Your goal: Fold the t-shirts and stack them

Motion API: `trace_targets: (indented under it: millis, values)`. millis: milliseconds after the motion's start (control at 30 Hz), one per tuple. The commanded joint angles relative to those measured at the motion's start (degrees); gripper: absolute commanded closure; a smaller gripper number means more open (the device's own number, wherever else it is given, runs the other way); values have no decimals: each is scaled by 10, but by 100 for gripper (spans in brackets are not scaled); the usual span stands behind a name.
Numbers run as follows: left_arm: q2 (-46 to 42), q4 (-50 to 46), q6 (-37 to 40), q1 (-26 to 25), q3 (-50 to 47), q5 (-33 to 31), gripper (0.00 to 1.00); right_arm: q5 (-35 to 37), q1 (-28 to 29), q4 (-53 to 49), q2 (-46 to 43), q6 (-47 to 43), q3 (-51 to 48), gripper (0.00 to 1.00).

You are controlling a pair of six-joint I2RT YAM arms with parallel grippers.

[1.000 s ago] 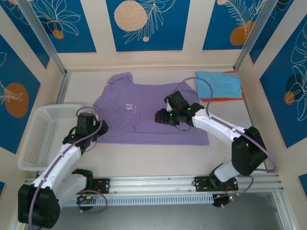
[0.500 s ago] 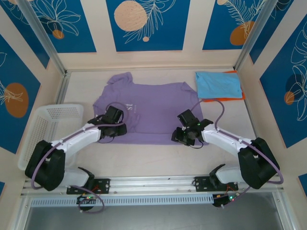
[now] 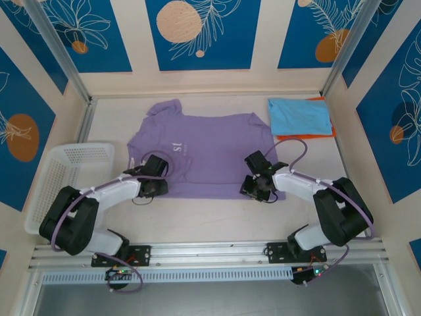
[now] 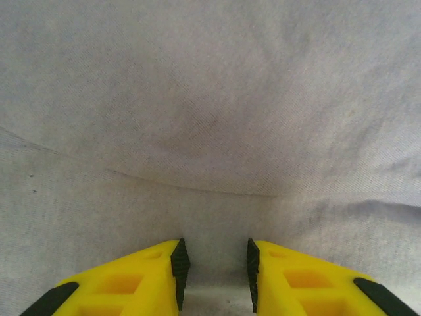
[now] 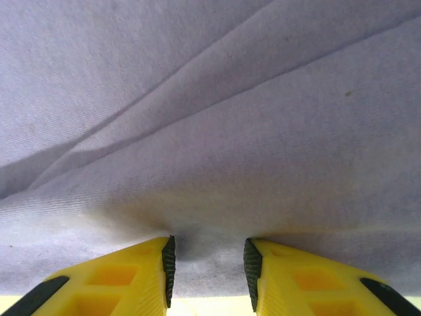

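Large lavender-purple cotton t-shirt [image 3: 207, 155] spread flat mid-table, white chest lettering up. White plastic mesh basket [image 3: 62, 184] at left edge. Folded light blue t-shirt [image 3: 300, 116] stacked on orange t-shirt [image 3: 306, 136], far right corner. Left gripper [image 4: 214, 273] and right gripper [image 5: 206, 266] at purple hem corners, jaws narrowly parted with cloth between; grip cannot be told.

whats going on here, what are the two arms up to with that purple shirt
Both arms are down at the near hem of the purple t-shirt, which lies spread flat on the table. The left hand is at the hem's left corner, the right hand at its right side, each with cloth between its fingers. A folded blue t-shirt sits on an orange one at the far right. A white basket stands left.
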Motion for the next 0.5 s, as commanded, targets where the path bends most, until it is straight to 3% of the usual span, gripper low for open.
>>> trace_targets:
  millis: [0,167,467]
  values:
    - [-29,-59,-22,0,-39,29,67,-19,18,-36,4,36,-54,62]
    - [-95,-107,-42,-7,-70,23,68,-47,31,-46,-26,54,-88,61]
    - [-228,-172,-69,-17,-115,32,67,-38,110,-83,-121,145,-140,58]
